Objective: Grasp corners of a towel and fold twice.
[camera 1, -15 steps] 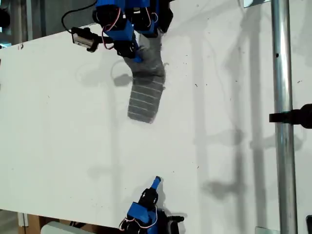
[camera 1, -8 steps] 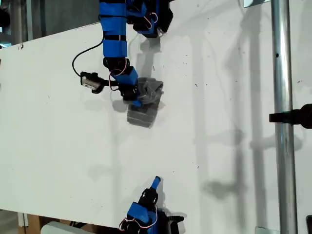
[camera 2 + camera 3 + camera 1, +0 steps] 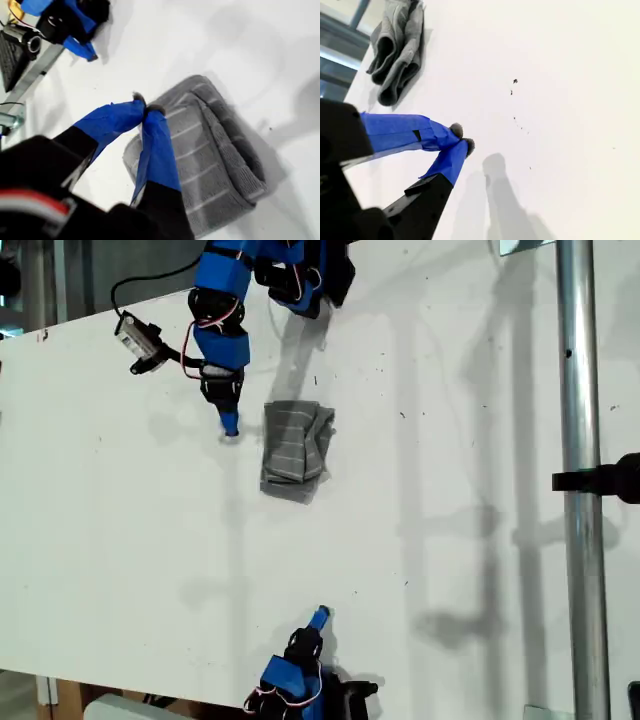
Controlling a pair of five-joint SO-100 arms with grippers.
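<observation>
**Inspector A:** Checking progress first. How does the towel (image 3: 293, 451) lie?

**Inspector B:** It rests on the white table (image 3: 120, 540) as a compact grey bundle, several layers thick. In the first wrist view the stacked edges show along one side, with rolled lips of fabric one over another. I judge both folds to be made, though the stack is loose and one edge bulges. The corners cannot be told apart within the bundle.

**Inspector A:** Anything left to do?

**Inspector B:** By my reading, little: perhaps squaring the stack, then clearing both arms away.

**Inspector A:** State of my first gripper (image 3: 146, 108)?

**Inspector B:** Clenched, blue tips meeting, no cloth between them. In the exterior view it (image 3: 230, 426) stands just beside the towel, on the exterior view's left of it, apart from the fabric.

**Inspector A:** And my second gripper (image 3: 461, 138)?

**Inspector B:** Likewise closed on nothing, pads touching. It (image 3: 319, 617) sits near the table's lower edge in the exterior view, well apart from the towel, which shows only far off in its own wrist view (image 3: 397, 47).
</observation>
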